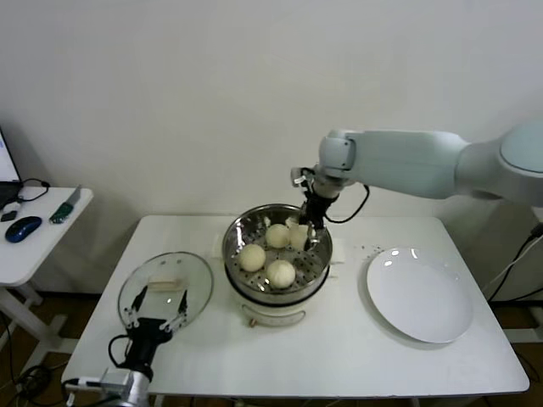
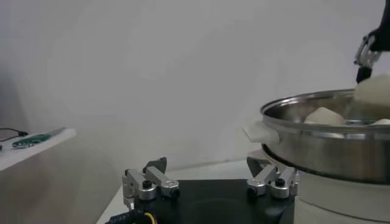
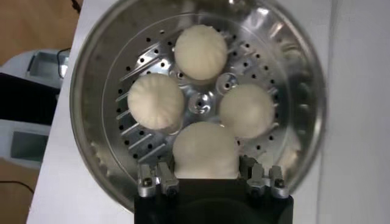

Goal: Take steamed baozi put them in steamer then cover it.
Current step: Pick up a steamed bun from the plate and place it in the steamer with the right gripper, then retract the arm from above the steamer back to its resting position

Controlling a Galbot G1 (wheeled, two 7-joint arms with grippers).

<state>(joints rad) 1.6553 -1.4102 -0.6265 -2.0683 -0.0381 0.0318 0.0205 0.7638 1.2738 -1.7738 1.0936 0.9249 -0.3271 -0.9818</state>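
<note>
The steamer (image 1: 233,248), a shiny steel basket with a perforated floor, stands mid-table on a white base. Three off-white baozi lie on its floor (image 3: 201,52) (image 3: 155,101) (image 3: 245,109). A further baozi (image 3: 205,149) hangs near the basket's rim at the back right, and my right gripper (image 3: 205,169) is shut on it. In the head view that gripper (image 1: 307,227) reaches down to the basket from the right. My left gripper (image 1: 155,315) hangs open at the table's front left, well above the table top, with nothing between its fingers (image 2: 159,165).
A white plate (image 1: 420,295) with nothing on it lies at the right of the table. The lid carries a white handle (image 1: 167,277). A small side table (image 1: 34,246) with gadgets stands to the far left.
</note>
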